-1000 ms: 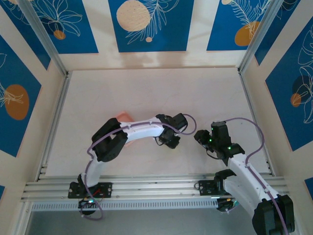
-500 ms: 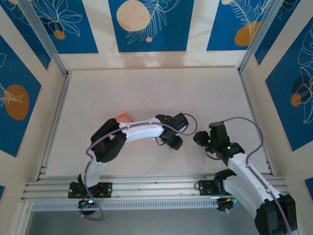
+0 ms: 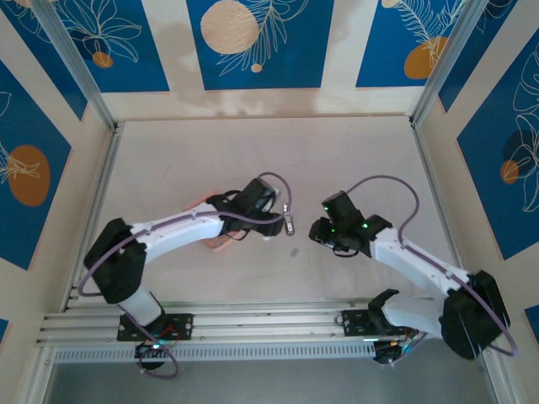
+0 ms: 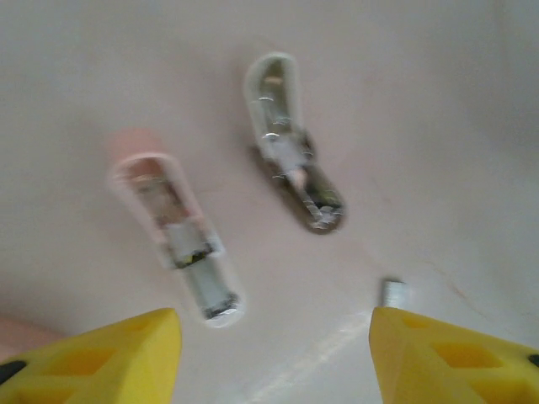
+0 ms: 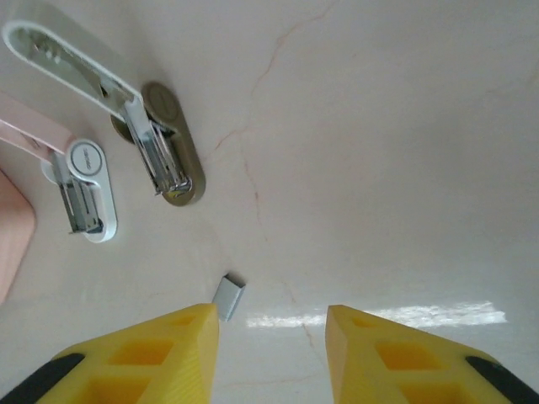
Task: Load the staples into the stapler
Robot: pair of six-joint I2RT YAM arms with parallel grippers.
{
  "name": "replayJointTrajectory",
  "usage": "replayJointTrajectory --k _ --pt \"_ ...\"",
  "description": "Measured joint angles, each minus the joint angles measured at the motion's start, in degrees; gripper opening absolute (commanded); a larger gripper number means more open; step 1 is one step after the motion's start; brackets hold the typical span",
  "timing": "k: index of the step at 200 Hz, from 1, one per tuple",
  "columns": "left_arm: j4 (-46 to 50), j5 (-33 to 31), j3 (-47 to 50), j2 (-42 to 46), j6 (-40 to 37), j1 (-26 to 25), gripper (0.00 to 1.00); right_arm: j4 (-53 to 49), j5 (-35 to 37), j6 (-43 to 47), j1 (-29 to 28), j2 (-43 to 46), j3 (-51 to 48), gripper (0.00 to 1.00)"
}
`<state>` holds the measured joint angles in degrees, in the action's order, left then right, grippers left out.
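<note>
**Staples loose on the desk, both claws empty**

Left claw [image 4: 274, 337] and right claw [image 5: 271, 337] each have their yellow fingers spread apart with nothing between them. Against the pictures of a second ago, we note that the left arm has unfolded from its hunched pose over the middle of the desk [image 3: 253, 151]. The right claw has swung inward toward the centre, so that the two claws now face each other across a small gap. This shift uncovers, in the overhead view, what the left arm had hidden.

The staples [image 5: 228, 299], here a single small grey block, lie flat on the desk just off one fingertip of the right claw. They are apart from the stapler [image 5: 160, 139], which rests hinged open, its white upper arm thrown back and its metal channel exposed over an olive base. We judge that loading has not begun: the block is neither gripped nor in the channel. The right claw seems the better placed to take it.

The right wrist view resolves the open channel sharply. It also shows a second hinged device [image 5: 82, 189], pink and white, just beside the stapler, and a corner of the pink tray [image 5: 10, 244] at the frame edge. The left wrist view is blurred, yet it presents both devices from the opposite side. The overhead view adds the layout of the arms, with the block lying between the two claws.
</note>
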<state>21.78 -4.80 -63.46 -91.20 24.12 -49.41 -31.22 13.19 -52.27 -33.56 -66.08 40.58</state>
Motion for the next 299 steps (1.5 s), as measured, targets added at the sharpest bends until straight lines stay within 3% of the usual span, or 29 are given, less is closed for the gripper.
replayJointTrajectory --k 61,127,299 --pt "-11.4 -9.0 15.8 13.7 1.6 3.0 0.63 -4.9 -1.4 -2.1 -3.4 -15.3 7.7 0.41" --pt "-16.6 -12.2 21.1 14.7 2.6 4.7 0.63 -10.6 -3.6 -2.3 -6.3 -27.5 16.9 0.38" --pt "-18.4 -12.3 22.6 15.5 2.6 5.4 0.62 -14.6 -4.6 -1.8 -7.9 -36.6 23.2 0.32"
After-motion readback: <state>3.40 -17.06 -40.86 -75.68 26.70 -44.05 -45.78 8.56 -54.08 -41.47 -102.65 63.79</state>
